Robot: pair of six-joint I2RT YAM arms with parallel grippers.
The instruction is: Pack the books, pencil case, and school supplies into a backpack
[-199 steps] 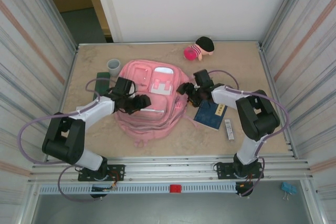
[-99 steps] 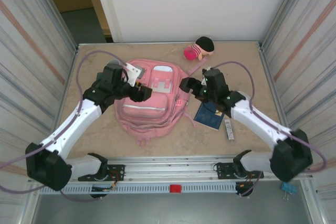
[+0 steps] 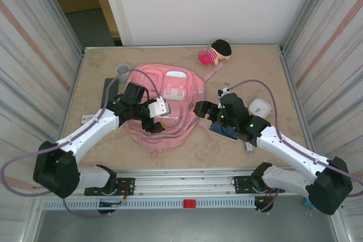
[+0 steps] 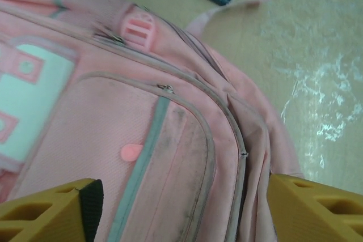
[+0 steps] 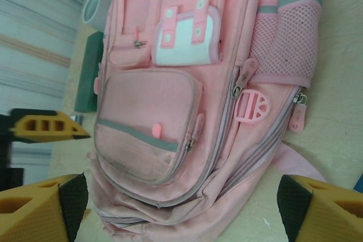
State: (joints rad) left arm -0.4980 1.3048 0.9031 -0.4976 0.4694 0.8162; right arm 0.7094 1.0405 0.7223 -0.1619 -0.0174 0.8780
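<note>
Backpack lies flat mid-table, front pockets up, its top end toward the arm bases. Every zip I can see looks shut. It's soft, floppy fabric that will likely sag and bunch if pinched, and it seems light enough to drag. Best holds, I'd judge, are the zip pulls or a strap, not the flat pocket panels.

Left end effector hangs over the backpack's near front pocket, fingers spread wide, gripping nothing. Right end effector sits at the backpack's right edge, also spread wide and empty.

Dark blue book is just right of the backpack, partly under the right arm. It's thin, probably stiff, and flat on the table, so it looks hard to get a finger under.

Dark green pencil case is just left of the backpack, with the grey cup at the backpack's far-left corner. White rounded box is well right of it, and the pink doll is beyond its far-right corner.

There's bare table on the near side of the backpack. Side walls stand at the table edges, so little elbow room outward.
</note>
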